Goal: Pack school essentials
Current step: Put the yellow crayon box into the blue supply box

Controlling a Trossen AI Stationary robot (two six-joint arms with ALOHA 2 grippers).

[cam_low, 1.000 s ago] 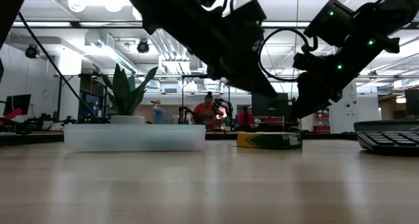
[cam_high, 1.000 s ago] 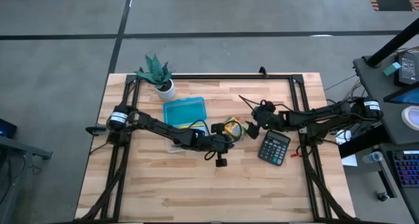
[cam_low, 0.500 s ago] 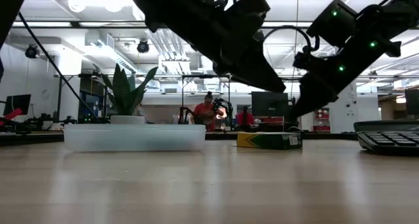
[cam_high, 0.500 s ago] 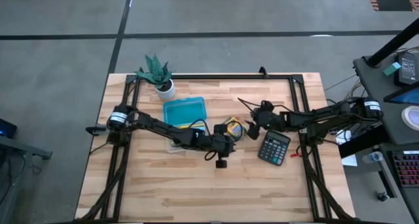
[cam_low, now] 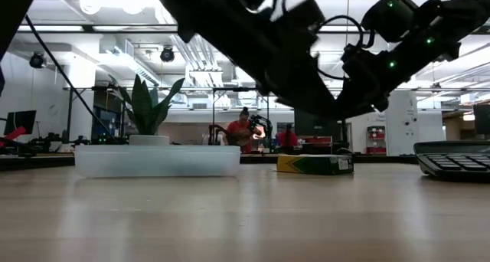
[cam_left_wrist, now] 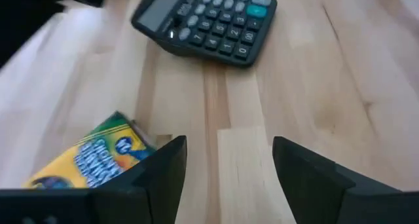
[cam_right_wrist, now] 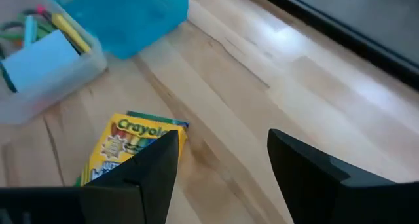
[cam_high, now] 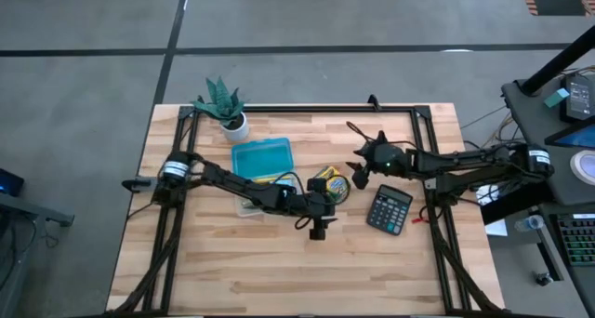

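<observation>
The light wooden slatted table [cam_high: 279, 262] carries everything. A clear plastic bin [cam_right_wrist: 59, 86], beside its blue lid [cam_high: 261, 156], holds a square blue sticky pad [cam_right_wrist: 36, 61] and thin coloured pencils and pens [cam_right_wrist: 62, 24]. A dark grey calculator [cam_high: 389, 209] lies near the right side. The yellow-green crayon box [cam_high: 329, 183] rests flat on the wood, between the two grippers. The left gripper [cam_left_wrist: 226, 162] hovers just beside the box, fingers apart, gripping nothing. The right gripper [cam_right_wrist: 222, 155] hangs near the box's other side, fingers spread, empty too.
</observation>
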